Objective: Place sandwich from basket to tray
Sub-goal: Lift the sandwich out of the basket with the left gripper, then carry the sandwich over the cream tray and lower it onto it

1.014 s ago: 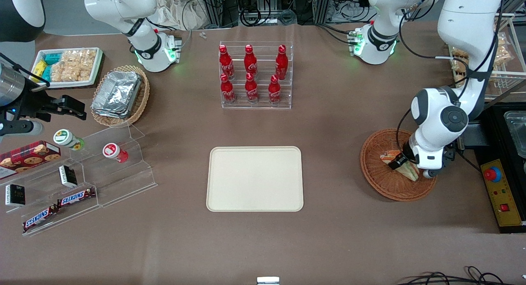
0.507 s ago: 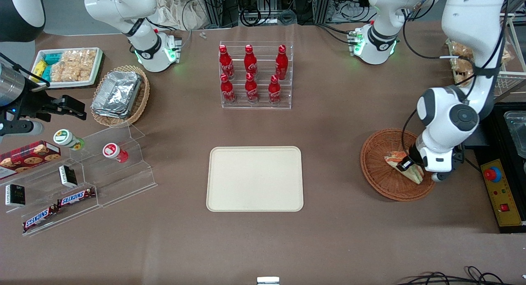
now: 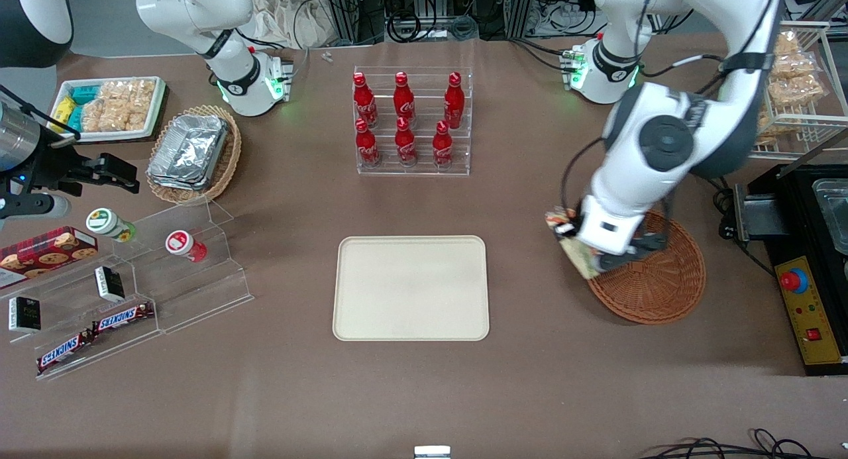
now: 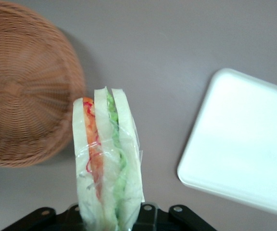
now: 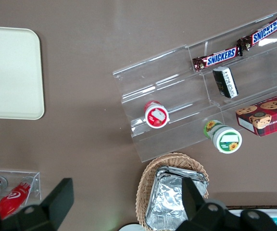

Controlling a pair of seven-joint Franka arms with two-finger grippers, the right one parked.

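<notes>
Carrying the sandwich (image 3: 575,247) clear of the basket (image 3: 662,287).
Nearest the front camera lies the tray (image 3: 411,288), cream and bare; the gripper (image 3: 583,246) hangs in the air between tray and basket rim, pinching the wrapped wedge, with the red bottles (image 3: 405,120) farther off in their clear rack.

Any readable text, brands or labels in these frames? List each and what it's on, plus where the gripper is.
"SNICKERS": on two bars lying on the clear acrylic stand.
"Coca-Cola" script: on the red bottles, only partly legible.
Cookie box, green-lidded cup, red-lidded cup, small dark packs: print too small to read.
Sandwich wrapper: no text shows.
Gripper: holds the sandwich, raised at the basket edge nearer the tray.
</notes>
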